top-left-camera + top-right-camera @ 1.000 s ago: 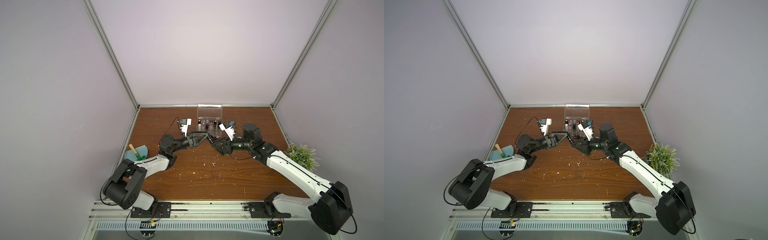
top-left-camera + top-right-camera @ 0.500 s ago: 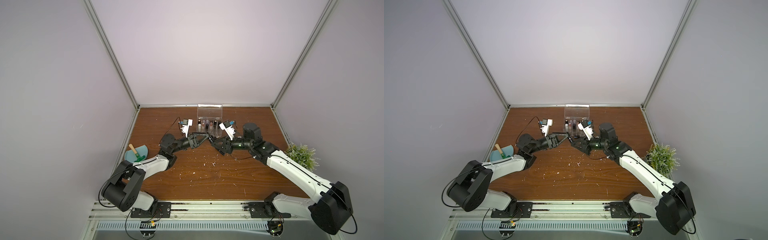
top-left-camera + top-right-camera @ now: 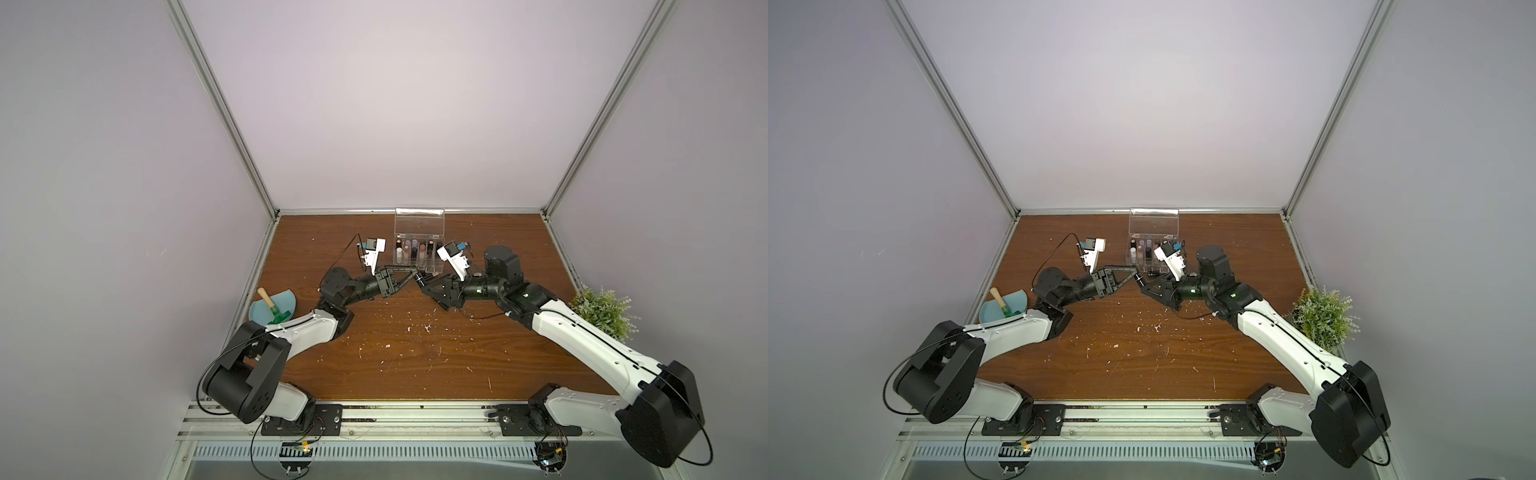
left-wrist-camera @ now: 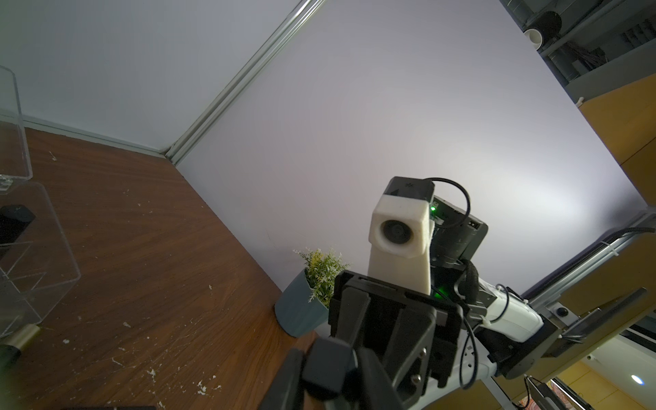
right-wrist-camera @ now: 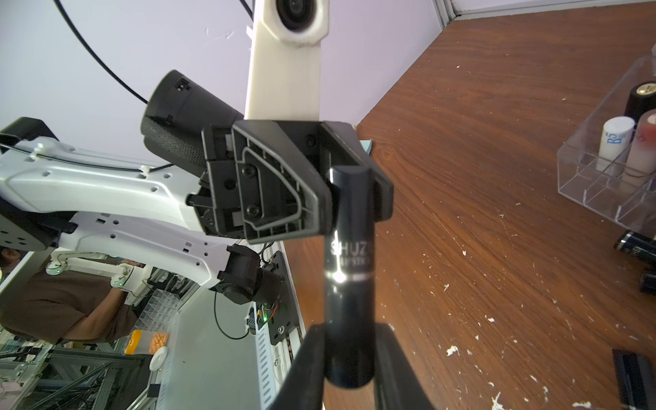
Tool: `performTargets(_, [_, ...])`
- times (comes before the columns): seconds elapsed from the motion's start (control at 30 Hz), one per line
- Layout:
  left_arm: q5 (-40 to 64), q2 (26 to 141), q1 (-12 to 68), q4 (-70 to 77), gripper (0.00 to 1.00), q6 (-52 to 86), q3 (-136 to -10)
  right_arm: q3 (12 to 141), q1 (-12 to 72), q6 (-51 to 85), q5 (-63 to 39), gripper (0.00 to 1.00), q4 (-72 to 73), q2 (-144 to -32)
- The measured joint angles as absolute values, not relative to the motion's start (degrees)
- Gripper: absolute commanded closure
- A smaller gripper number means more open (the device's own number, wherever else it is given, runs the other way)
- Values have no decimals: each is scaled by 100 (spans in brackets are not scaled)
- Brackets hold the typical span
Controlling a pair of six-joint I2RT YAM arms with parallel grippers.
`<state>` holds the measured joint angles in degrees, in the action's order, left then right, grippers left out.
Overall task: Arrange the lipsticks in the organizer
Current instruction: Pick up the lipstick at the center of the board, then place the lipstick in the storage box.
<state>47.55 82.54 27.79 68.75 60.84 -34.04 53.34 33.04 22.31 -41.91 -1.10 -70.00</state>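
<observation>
The brown wooden table, flecked with white crumbs, carries everything; the left arm and the right arm both reach from the near rail forward and inward, forearms low over the wood, and meet tip to tip at the table's middle; the organizer, a clear box with its lid raised, sits just behind that meeting point, near the back wall, and in both top views a few lipsticks stand upright in its compartments, white, pinkish and black; a potted plant stands at the right edge and a light-blue dustpan at the left edge; the right pincer is narrow, clamped on the near end of a black lipstick; the left pincer comes at it from the side and its fingers are closing on the far end, while only the right pincer holds the tube above the table, just in front of the organizer's near wall; the tube is a glossy black cylinder with a thin silver band and pale lettering, only partly readable; its long axis runs straight out from the right pincer toward the left one, flat cap leading; more black tubes lie on the wood beside the organizer's near corner.
</observation>
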Motion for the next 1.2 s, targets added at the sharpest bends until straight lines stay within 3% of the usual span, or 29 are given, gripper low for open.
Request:
performTargets(0.23, [4783, 8254, 2779, 6840, 84, 6104, -3468, 5334, 3304, 2187, -4182, 80, -108, -7002])
performTargets(0.3, [4781, 8254, 2779, 6814, 84, 6104, -3470, 5334, 3304, 2185, -4178, 66, -117, -7002])
performTargets(0.4, [4772, 8254, 2779, 6709, 84, 6025, -3507, 5339, 3306, 2204, -4132, 39, -167, -6995])
performTargets(0.53, [4703, 8241, 2779, 6226, 84, 5695, -3667, 5369, 3304, 2091, -3981, 21, -377, -6875])
performTargets(0.8, [3771, 8383, 2943, 4213, 83, 4112, -4733, 5398, 3232, 2012, -3166, 19, -613, -5889])
performTargets(1.2, [1839, 10169, 3393, 2856, 84, 2165, -6412, 5382, 2895, 1992, -1916, 21, -757, -4836])
